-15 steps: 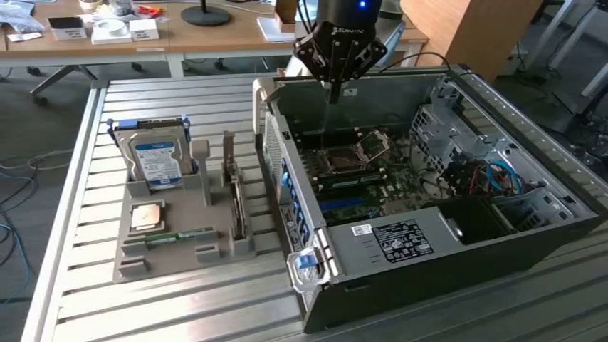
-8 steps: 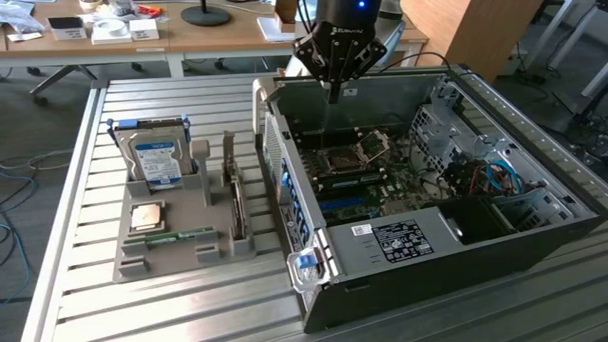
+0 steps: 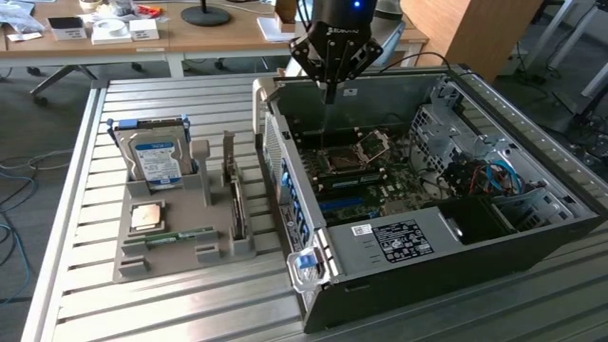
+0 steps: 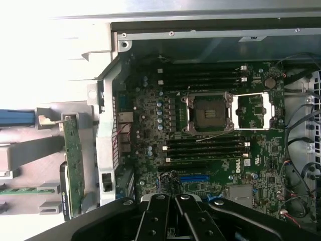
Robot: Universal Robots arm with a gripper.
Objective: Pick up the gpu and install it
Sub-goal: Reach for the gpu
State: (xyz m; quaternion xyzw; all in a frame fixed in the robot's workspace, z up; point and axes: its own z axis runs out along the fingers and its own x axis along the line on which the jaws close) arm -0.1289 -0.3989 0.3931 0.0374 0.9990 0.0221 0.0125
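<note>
1. Pressed together and holding nothing, the one claw [image 3: 329,94] hangs over the far end of the open computer case [image 3: 532,214], above the motherboard [image 3: 380,178]. In the wrist view its dark fingers [image 4: 158,218] meet over the board's edge.
2. One gpu [image 3: 233,203] stands on its edge in a slot of the gray holder [image 3: 161,258], with its metal bracket end up and away from the case. It is well apart from the claw. In the wrist view it shows as a thin green board [image 4: 74,163] just outside the case wall.
3. The holder carries three other parts, one of each:
   - a hard drive [image 3: 158,162] with a blue-white label, standing upright
   - a square processor chip [image 3: 147,214] lying flat
   - a narrow green memory stick [image 3: 173,236] lying along the front
4. One holder and one case lie side by side on the slatted metal surface [image 3: 171,100], the holder on the exterior view's left.
5. Inside the case, one processor socket [image 4: 208,113] sits with its cover swung open, and one blue expansion slot [image 4: 193,178] lies near the claw.
6. One labelled power supply [image 3: 399,241] fills the case's near corner.
</note>
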